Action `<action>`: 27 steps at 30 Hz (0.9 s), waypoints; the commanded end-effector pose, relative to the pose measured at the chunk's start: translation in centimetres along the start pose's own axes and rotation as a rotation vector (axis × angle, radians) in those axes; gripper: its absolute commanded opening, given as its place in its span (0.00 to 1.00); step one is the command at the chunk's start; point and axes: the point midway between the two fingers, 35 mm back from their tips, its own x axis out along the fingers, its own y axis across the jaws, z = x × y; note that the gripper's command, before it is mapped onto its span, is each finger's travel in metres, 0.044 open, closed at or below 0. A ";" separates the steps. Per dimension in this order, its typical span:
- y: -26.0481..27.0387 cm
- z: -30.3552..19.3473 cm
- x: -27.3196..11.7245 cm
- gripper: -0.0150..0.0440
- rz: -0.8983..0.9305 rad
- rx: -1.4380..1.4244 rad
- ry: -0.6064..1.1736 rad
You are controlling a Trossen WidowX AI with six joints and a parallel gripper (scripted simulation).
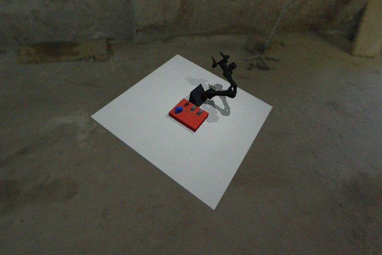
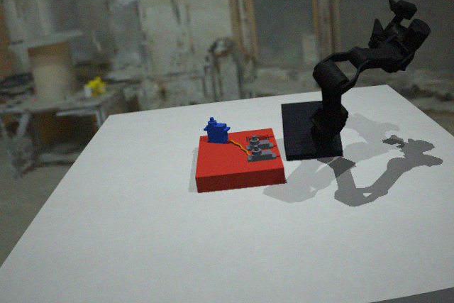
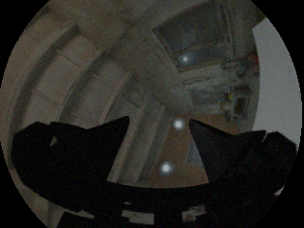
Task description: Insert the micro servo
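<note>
Deck (image 1: 188,119) (image 2: 227,164) — two grey servos (image 1: 199,112) (image 2: 261,155) in it, blue servo (image 1: 178,110) (image 2: 218,133) upright on top

Pocket (image 1: 186,104) (image 2: 258,137) details too small to tell

The top view looks steeply down from high and far off, taking in all of the red deck (image 1: 189,119) (image 2: 234,164). The exterior view sits nearer the deck, lower and to its side, looking obliquely across it. Both share the deck and arm. The wrist view, mounted behind the gripper (image 1: 218,57) (image 2: 383,11) (image 3: 159,121), faces away from the deck.
</note>
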 end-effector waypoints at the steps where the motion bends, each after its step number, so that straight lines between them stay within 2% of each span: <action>1: 0.0 0.0 0.1 0.98 -0.002 -0.001 0.001; 2: -0.1 -0.1 0.2 1.00 -0.006 -0.004 0.004; 27: -6.1 -8.1 8.5 1.00 -0.283 -0.206 0.237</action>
